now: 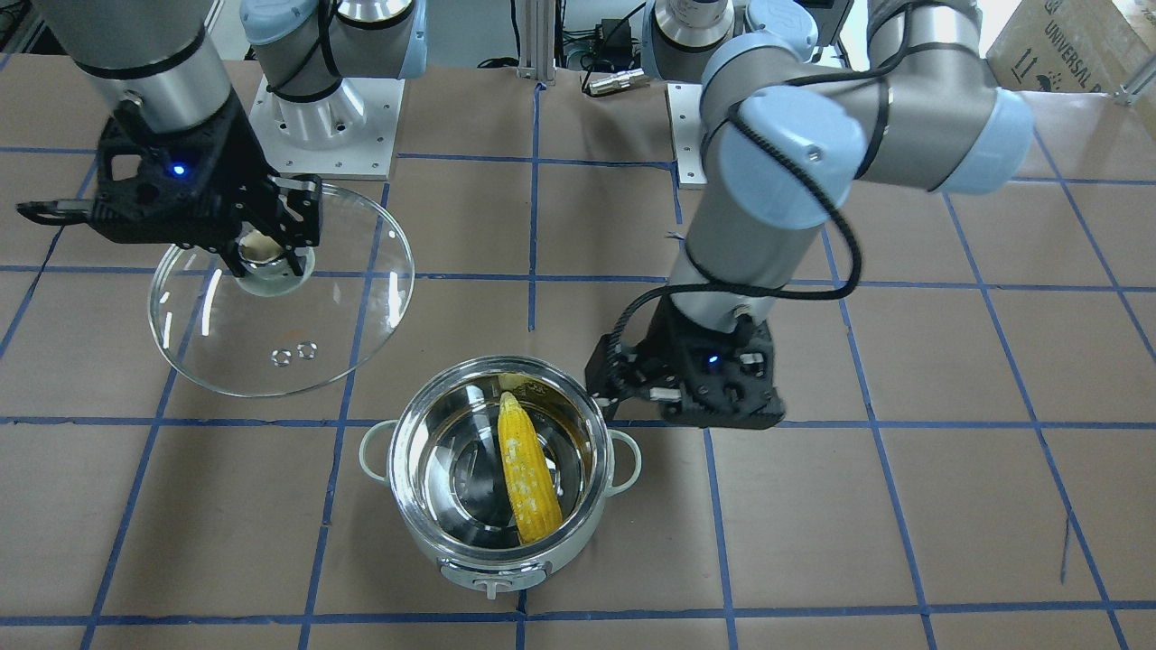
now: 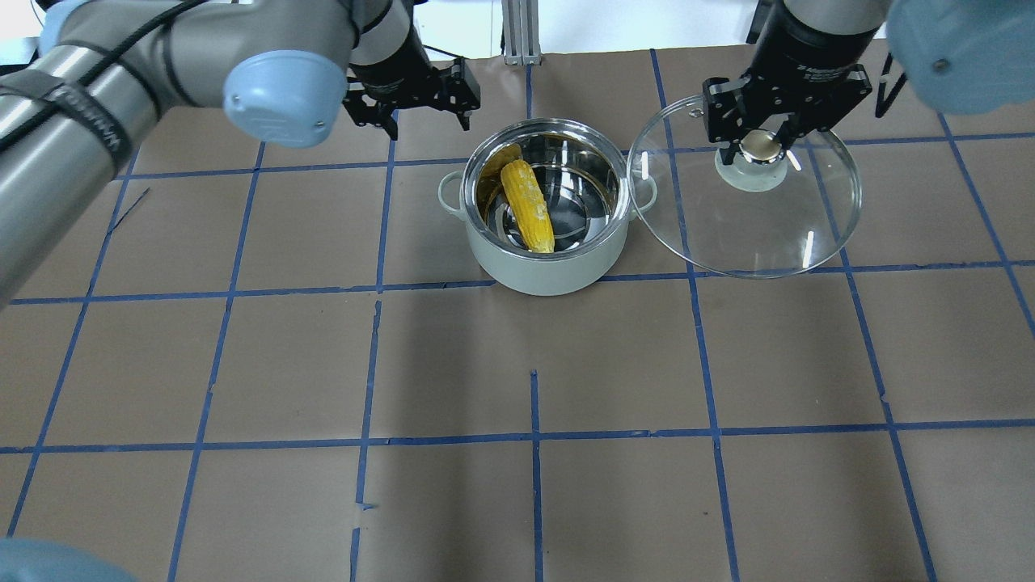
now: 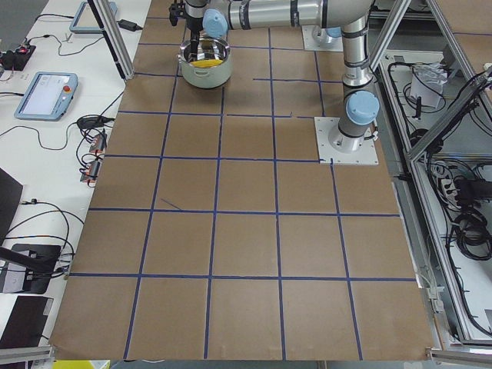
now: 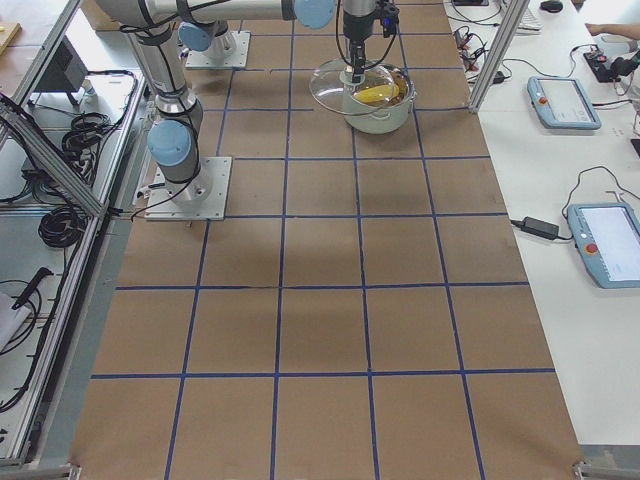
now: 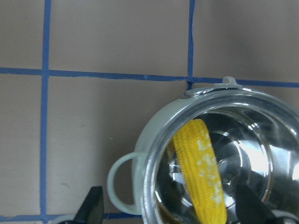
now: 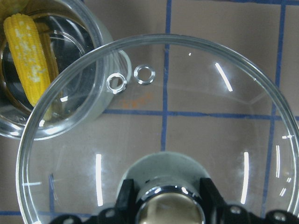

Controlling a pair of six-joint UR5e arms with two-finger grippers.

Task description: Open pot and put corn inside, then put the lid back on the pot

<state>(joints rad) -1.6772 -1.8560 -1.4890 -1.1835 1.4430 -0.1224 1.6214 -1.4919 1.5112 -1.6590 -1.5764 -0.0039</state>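
The pot [image 2: 558,279] stands uncovered on the brown counter [image 2: 517,485], which is marked into squares by blue tape lines [image 2: 534,436]. The corn [image 2: 527,206] lies slanted inside the pot on its shiny steel floor, with 1 end leaning toward the wall. The right gripper [image 2: 760,145] has its fingers clamped on the beige-topped knob [image 6: 170,210] of the glass lid [image 2: 760,234]. It holds the lid beside the pot on the robot's right. In the right wrist view the lid's edge overlaps the pot's rim and side handle, and its 2 vent rings [image 6: 144,74] sit on the side nearest the pot. The left gripper [image 2: 412,121] hangs just past the pot's far-left rim with its fingers [image 5: 93,207] spread wide and nothing between them. A cardboard box [image 1: 1075,41] at the far corner of the front-facing view reads "UNIVERSAL"; the rest of its print is cut off. Writing on a band around the left arm is too small to read.
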